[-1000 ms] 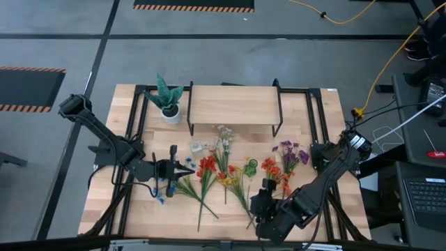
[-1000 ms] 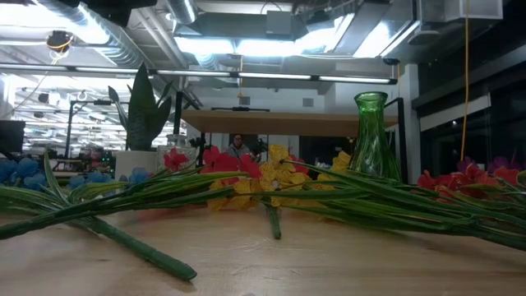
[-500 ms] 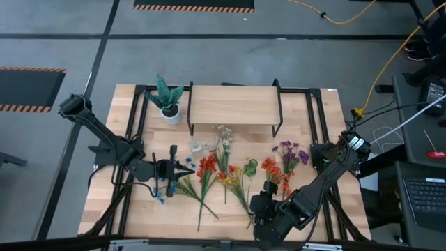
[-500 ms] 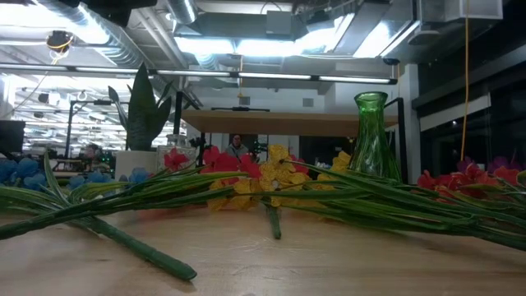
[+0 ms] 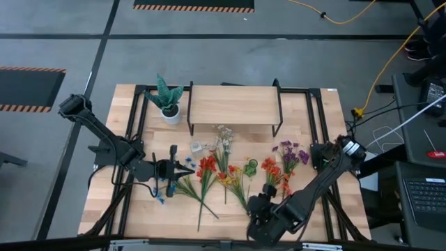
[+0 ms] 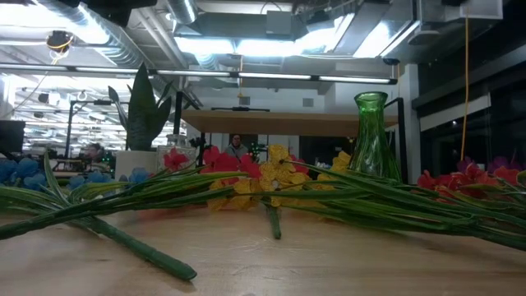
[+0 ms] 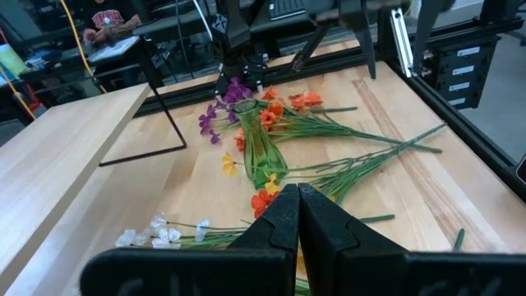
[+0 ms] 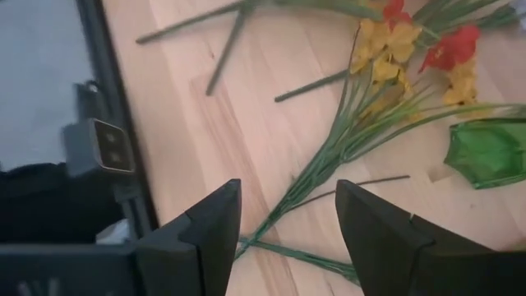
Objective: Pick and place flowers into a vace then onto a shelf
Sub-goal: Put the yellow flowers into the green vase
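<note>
On the table's left side, the left gripper [image 5: 182,167] is seen well above the board, its fingers [image 7: 283,215] pressed together with nothing visibly between them; no stalk below is touched. Just beside it, blue blooms lie partly hidden under the arm. The flowers [image 5: 221,176] are spread flat across the middle of the tabletop [image 5: 108,199], stalks crossing, with red, yellow and orange blooms in the centre, white ones [image 5: 224,132] nearer the shelf and purple ones [image 5: 293,152] to the right. Among them a green glass vase [image 5: 251,166] stands upright, empty as far as can be judged from the low view. Behind the flowers, the shelf [image 5: 233,106] is seen bare, with a potted spiky plant [image 5: 168,101] just beside its left end. No writing can be read anywhere. At the near edge, right of centre, the right gripper [image 5: 259,209] is held above green stalk ends, its jaws half open and holding nothing; nearly all of that arm is within the picture. In the room beyond, a seated person [image 7: 105,20] is dimly seen.
</note>
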Action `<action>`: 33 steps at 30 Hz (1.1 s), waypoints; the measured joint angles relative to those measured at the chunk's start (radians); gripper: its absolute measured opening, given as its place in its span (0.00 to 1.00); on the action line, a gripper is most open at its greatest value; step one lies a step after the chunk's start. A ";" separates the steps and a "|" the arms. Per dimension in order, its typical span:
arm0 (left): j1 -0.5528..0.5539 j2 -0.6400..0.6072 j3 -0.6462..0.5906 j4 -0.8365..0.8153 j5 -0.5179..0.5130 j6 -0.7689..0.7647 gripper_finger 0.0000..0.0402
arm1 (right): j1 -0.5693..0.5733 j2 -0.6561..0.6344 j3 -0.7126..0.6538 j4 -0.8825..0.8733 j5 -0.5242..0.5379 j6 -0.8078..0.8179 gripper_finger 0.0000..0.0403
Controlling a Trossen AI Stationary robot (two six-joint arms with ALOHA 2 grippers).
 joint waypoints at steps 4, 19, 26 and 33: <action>0.000 0.000 0.000 0.000 0.000 -0.005 0.01 | -0.019 0.044 0.000 -0.004 -0.004 0.058 0.50; 0.000 0.000 0.000 0.000 0.000 -0.008 0.01 | -0.070 0.202 0.000 -0.036 -0.026 0.131 0.50; 0.000 0.000 0.000 0.000 0.000 -0.008 0.01 | -0.078 0.241 0.000 -0.026 -0.026 0.157 0.50; 0.000 0.000 0.000 0.000 0.000 -0.008 0.01 | -0.084 0.246 0.000 0.010 -0.018 0.153 0.50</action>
